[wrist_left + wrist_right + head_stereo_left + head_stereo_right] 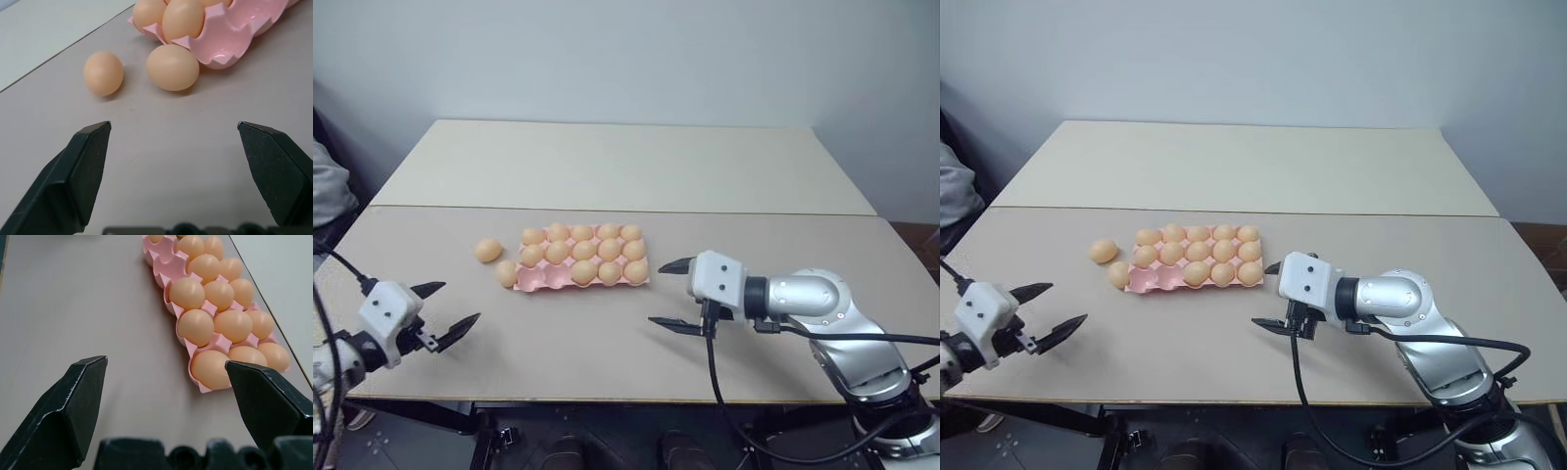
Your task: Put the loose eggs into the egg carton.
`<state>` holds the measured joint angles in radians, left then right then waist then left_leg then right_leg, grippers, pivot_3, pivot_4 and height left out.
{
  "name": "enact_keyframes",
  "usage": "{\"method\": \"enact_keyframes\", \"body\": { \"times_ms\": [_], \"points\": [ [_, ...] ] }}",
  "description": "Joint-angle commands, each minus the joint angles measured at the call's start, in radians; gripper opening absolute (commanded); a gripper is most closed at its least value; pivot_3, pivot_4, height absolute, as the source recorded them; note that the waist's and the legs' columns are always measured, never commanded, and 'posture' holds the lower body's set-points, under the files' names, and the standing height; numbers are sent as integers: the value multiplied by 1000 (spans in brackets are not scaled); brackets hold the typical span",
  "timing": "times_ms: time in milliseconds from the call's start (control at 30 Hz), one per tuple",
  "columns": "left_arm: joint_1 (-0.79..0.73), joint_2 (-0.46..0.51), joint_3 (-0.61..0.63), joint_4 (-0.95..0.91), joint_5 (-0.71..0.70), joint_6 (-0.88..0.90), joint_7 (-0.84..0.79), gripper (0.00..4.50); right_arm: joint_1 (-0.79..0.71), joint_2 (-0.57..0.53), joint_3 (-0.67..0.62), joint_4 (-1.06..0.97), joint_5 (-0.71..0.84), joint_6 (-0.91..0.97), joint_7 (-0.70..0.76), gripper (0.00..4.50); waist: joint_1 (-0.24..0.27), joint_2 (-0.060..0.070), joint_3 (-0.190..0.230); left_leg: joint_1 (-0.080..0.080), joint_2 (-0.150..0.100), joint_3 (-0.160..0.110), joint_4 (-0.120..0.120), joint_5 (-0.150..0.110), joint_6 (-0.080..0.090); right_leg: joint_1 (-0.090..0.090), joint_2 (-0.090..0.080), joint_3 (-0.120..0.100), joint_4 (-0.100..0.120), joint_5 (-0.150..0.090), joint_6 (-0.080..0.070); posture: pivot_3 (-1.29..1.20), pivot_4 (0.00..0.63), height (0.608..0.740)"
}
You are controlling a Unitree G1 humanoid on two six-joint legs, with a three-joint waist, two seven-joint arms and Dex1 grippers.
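Observation:
The pink egg carton (536, 282) lies in the middle of the near table. Eggs fill its back and middle rows and three front cups, while the two front-left cups stand empty. Two loose eggs lie on the table just left of it: one (488, 250) apart from it, the other (507, 273) against its front-left corner. They also appear in the left wrist view as the farther egg (103, 73) and the nearer egg (172, 67). My left gripper (458, 304) is open near the front-left edge, pointing toward them. My right gripper (659, 294) is open just right of the carton (164, 271).
A second, lighter table (626, 162) butts against the far side of the near one, with a wall behind it. Grey cloth (328, 191) shows at the left edge. Cables (724, 392) hang from my right arm over the front edge.

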<state>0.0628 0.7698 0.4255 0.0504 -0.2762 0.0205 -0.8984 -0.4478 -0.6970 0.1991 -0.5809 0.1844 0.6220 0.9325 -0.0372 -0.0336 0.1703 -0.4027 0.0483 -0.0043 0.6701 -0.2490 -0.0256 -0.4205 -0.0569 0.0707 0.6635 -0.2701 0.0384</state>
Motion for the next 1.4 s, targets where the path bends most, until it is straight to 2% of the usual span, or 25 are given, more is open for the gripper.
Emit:
{"method": "enact_keyframes", "body": {
  "times_ms": [33, 167, 333, 633, 1000, 1100, 1233, 1267, 1400],
  "points": [
    [-85, -13, -46, 99, 10, -80, -12, 4500, 1, -16, -7, -36, 1, 7, -19, 4481, 0, 0, 0, 0, 0, 0, 0, 0, 0, 0, 0, 0, 0, 0, 0, 0, 150, 740],
    [-187, -11, -112, 233, 50, -161, -22, 4500, 5, -25, -6, -38, 1, 10, -32, 4481, 0, 0, 0, 0, 0, 0, 1, 0, 0, 0, 0, 0, 1, 0, 0, 0, 150, 740],
    [-302, -26, -160, 370, 34, -203, -74, 4500, 6, -31, -1, -37, -3, 8, -45, 4481, -2, -1, 0, -1, 0, -1, 1, 0, 0, 0, 0, -1, 1, 0, 0, 0, 150, 740],
    [-478, -50, -264, 581, 117, -290, -70, 4500, 16, -42, -3, -42, 3, 10, -53, 4481, 0, -1, -1, -3, 0, -1, 5, 0, 0, 0, 0, -1, 2, 0, 0, 0, 150, 740],
    [-595, -73, -307, 744, 134, -357, -129, 4500, 40, -48, -1, -57, -1, 20, -81, 4481, 1, -1, -1, -3, -1, -1, 6, 0, 0, 0, 0, -1, 2, 0, 1, 0, 150, 740],
    [-599, -73, -309, 757, 128, -365, -157, 3906, 47, -51, -2, -60, -5, 24, -88, 4500, 1, -1, -1, -3, -1, -1, 6, 0, 0, 0, 0, -1, 2, 0, 1, 0, 150, 740],
    [-592, -70, -308, 749, 128, -363, -166, 2602, 51, -55, -3, -61, -5, 24, -92, 4500, 1, -1, -1, -3, -1, -1, 6, 0, 0, 0, 0, -1, 2, 0, 1, 0, 150, 740],
    [-588, -68, -307, 745, 128, -362, -164, 2412, 52, -55, -2, -60, -4, 23, -93, 4500, 1, -1, -1, -3, -1, -1, 6, 0, 0, 0, 0, -1, 2, 0, 1, 0, 150, 740],
    [-555, -39, -309, 712, 155, -353, -133, 2323, 49, -52, 3, -56, -6, 21, -97, 4500, -2, -1, -1, -3, -1, -1, 6, 0, 0, 0, 0, -1, 2, 0, 1, 0, 150, 740]
  ]
}}
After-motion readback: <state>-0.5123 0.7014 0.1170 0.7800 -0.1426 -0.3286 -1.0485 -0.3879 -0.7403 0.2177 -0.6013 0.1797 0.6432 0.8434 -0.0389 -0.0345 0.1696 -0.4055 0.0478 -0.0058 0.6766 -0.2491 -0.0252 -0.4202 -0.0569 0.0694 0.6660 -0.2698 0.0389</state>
